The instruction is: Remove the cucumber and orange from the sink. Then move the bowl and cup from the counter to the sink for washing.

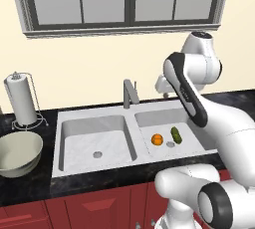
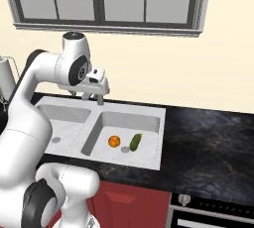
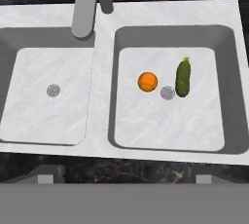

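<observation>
The sink [image 1: 92, 112] has two basins. In its right basin lie the orange [image 3: 148, 82] and, just right of the drain, the dark-green cucumber [image 3: 183, 78]; both also show from the base, the orange [image 1: 157, 140] beside the cucumber [image 1: 176, 134]. My gripper [image 2: 94, 95] hangs high over the sink's back rim near the faucet [image 2: 100, 98], pointing down. It is open and holds nothing, with its fingertips [image 3: 46, 177] spread wide in the hand view. The pale bowl [image 1: 17, 153] sits on the black counter [image 1: 30, 185] left of the sink. The cup is out of view.
A paper-towel roll on a wire stand [image 1: 22, 101] stands behind the bowl. The grey faucet [image 1: 130, 93] rises behind the divider between the basins. A broad stretch of counter [image 2: 208, 142] lies right of the sink, above a stove front. A window spans the wall behind.
</observation>
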